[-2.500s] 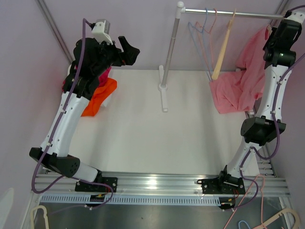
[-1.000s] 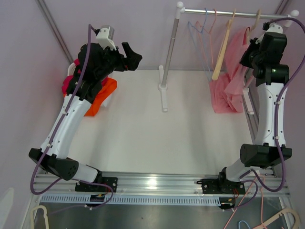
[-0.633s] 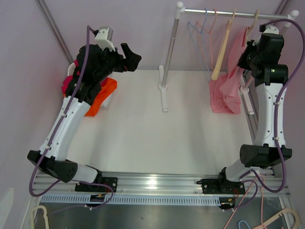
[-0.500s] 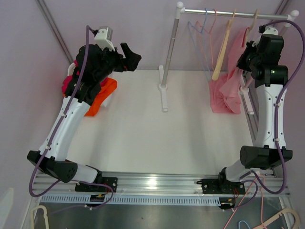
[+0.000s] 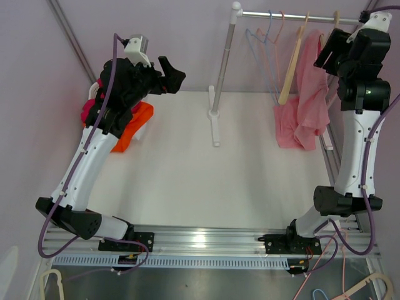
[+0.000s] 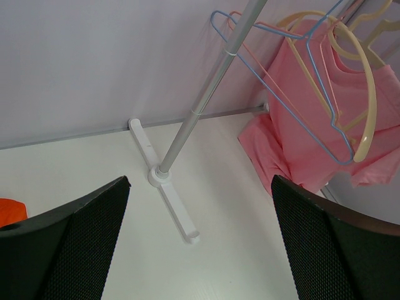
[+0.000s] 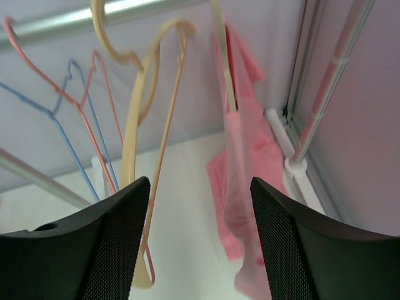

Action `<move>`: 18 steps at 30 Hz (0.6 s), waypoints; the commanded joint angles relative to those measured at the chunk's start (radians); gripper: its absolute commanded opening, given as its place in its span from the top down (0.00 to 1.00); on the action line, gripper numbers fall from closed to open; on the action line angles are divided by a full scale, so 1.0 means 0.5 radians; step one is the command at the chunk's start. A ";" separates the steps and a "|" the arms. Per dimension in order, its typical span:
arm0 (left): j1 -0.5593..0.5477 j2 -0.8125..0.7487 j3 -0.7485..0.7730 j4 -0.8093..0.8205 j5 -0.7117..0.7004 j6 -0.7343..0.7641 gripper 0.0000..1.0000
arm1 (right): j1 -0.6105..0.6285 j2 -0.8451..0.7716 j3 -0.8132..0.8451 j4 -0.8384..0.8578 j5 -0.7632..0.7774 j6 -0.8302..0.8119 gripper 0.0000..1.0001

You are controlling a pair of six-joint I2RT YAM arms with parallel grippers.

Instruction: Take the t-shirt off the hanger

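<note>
The pink t-shirt (image 5: 310, 81) hangs from a cream hanger (image 5: 336, 17) on the rack's rail, and its lower part lies crumpled on the table. My right gripper (image 5: 329, 50) is high up beside the shirt's top, open and holding nothing. In the right wrist view the t-shirt (image 7: 240, 181) drapes down a thin cream hanger (image 7: 222, 62) between the open gripper's (image 7: 200, 187) fingers but beyond them. My left gripper (image 5: 172, 72) hovers open at the far left. Through the wide open left gripper (image 6: 199, 206) I see the t-shirt (image 6: 300, 125) far off.
An empty cream hanger (image 5: 291, 62) and thin blue and pink wire hangers (image 5: 265, 44) hang on the rail left of the shirt. The rack's pole (image 5: 223, 62) stands on a white foot (image 5: 215, 128). Orange cloth (image 5: 132, 122) and magenta cloth (image 5: 87, 112) lie far left.
My right gripper has opened, let go of the t-shirt and risen toward the rail. The shirt has swung back and now hangs straight down. The left arm has not moved.
</note>
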 commanded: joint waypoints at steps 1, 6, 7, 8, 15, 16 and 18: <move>-0.020 -0.067 -0.002 0.062 0.006 0.045 0.01 | -0.015 0.094 0.200 0.123 0.136 -0.094 0.31; -0.020 -0.067 -0.017 0.062 -0.001 0.054 0.01 | -0.061 0.330 0.372 0.194 0.121 -0.171 0.33; -0.020 -0.064 -0.008 0.062 -0.004 0.054 0.00 | -0.085 0.367 0.406 0.203 0.099 -0.165 0.33; -0.020 -0.058 -0.005 0.068 -0.001 0.051 0.01 | -0.128 0.422 0.412 0.215 0.038 -0.147 0.34; -0.020 -0.009 0.032 0.081 -0.016 0.051 0.00 | -0.156 0.652 0.455 0.524 -0.036 -0.187 0.38; -0.020 -0.006 0.025 0.090 -0.028 0.045 0.00 | -0.156 0.659 0.437 0.583 -0.045 -0.190 0.38; -0.020 0.010 0.016 0.139 -0.034 0.014 0.00 | -0.162 0.686 0.385 0.733 -0.085 -0.208 0.38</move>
